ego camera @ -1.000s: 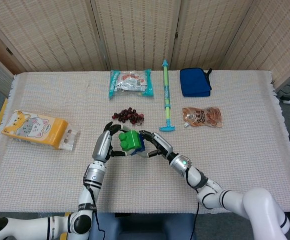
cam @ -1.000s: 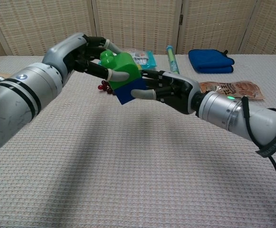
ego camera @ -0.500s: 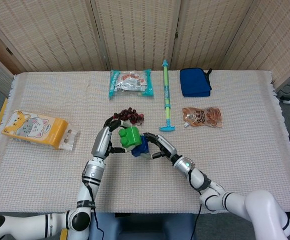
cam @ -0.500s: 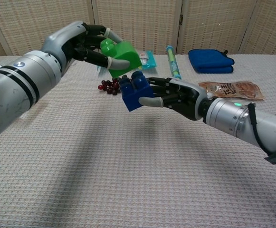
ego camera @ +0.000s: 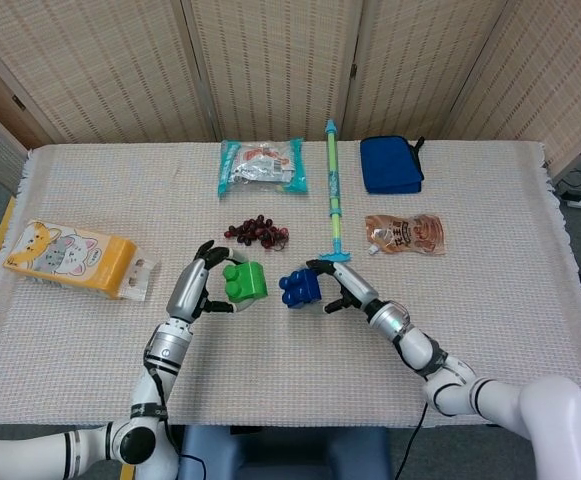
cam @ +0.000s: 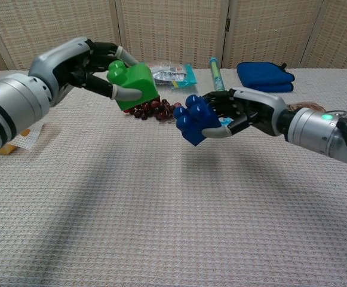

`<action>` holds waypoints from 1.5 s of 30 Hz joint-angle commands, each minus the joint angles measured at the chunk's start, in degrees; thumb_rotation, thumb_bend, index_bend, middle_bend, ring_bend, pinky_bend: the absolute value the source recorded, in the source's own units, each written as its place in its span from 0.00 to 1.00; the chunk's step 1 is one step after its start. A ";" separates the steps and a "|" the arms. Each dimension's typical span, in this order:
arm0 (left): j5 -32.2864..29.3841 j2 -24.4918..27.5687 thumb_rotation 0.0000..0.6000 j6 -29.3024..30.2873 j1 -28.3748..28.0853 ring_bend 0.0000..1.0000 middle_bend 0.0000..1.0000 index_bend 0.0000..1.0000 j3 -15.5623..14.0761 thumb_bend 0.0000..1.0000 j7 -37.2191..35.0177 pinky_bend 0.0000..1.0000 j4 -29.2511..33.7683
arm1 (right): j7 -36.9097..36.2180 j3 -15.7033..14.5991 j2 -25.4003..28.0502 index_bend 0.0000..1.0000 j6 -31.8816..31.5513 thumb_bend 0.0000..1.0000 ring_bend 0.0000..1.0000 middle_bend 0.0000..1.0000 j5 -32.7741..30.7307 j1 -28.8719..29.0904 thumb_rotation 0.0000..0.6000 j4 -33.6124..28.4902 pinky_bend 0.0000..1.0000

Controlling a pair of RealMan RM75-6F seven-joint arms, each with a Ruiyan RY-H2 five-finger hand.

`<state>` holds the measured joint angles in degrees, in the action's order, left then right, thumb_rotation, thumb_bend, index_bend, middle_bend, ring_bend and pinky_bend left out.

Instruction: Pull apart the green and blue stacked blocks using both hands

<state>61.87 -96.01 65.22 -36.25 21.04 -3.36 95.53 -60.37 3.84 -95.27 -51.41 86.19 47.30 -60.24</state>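
Green block: the chunky green plastic studded block sits in the left hand, raised above the bench, tilted, studs toward the left.
Left hand: the silver-and-black left hand is clenched around the green block, fingers over its top and left side, thumb under its near face.
Blue block: the dark blue plastic studded block is held off the bench by the right hand, apart from the green block with a clear gap between them; its studs point toward the left hand.
Right hand: the silver-and-black right hand grasps the blue block from the right side, fingers curled round its back, thumb along its lower edge.
Bench: covered with a woven cream cloth.
Behind the blocks: a cluster of dark red grapes lies near the green block; a green and teal stick-shaped toy pump and a teal snack packet lie further back.
Right side: a blue fabric pouch and a brown sauce sachet.
Left side: a yellow carton with a cat picture, well apart from both hands.
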 commanded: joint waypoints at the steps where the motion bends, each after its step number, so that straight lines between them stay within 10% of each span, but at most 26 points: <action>1: 2.13 2.05 1.00 -1.59 1.29 0.21 0.72 0.42 -2.21 0.20 -2.48 0.00 -0.90 | 12.71 -2.16 9.12 0.84 2.52 0.34 0.33 0.43 -0.94 -1.49 1.00 -8.15 0.10; 13: 12.25 -4.66 1.00 -0.87 3.18 0.21 0.72 0.43 -7.90 0.20 -19.29 0.00 -15.99 | 35.17 -2.47 21.42 0.84 4.31 0.34 0.29 0.37 -9.50 -5.44 1.00 -24.18 0.10; 29: 17.36 -11.46 1.00 -0.75 3.73 0.20 0.70 0.41 -10.83 0.20 -33.68 0.00 -32.06 | 44.81 -1.76 20.96 0.84 8.13 0.34 0.27 0.34 -14.03 -6.08 1.00 -24.77 0.10; 31: 18.83 -11.30 1.00 -1.39 3.26 0.15 0.57 0.35 -12.05 0.20 -33.54 0.00 -33.53 | 44.44 -1.77 21.05 0.74 9.20 0.34 0.24 0.30 -13.70 -5.86 1.00 -24.80 0.09; 37: 20.86 -8.54 1.00 -5.70 1.26 0.00 0.00 0.05 -13.78 0.19 -36.46 0.00 -33.00 | 39.36 -1.02 21.97 0.04 12.02 0.34 0.02 0.00 -11.47 -5.28 1.00 -24.52 0.01; 45: 21.07 -7.01 1.00 -5.99 0.10 0.00 0.00 0.04 -12.59 0.18 -38.69 0.00 -32.55 | 34.90 -0.48 24.44 0.00 12.16 0.34 0.00 0.00 -8.52 -5.64 1.00 -25.38 0.00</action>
<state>82.77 -103.33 59.17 -35.96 8.32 -42.03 62.76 -24.89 3.30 -71.36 -39.24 77.16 41.80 -85.31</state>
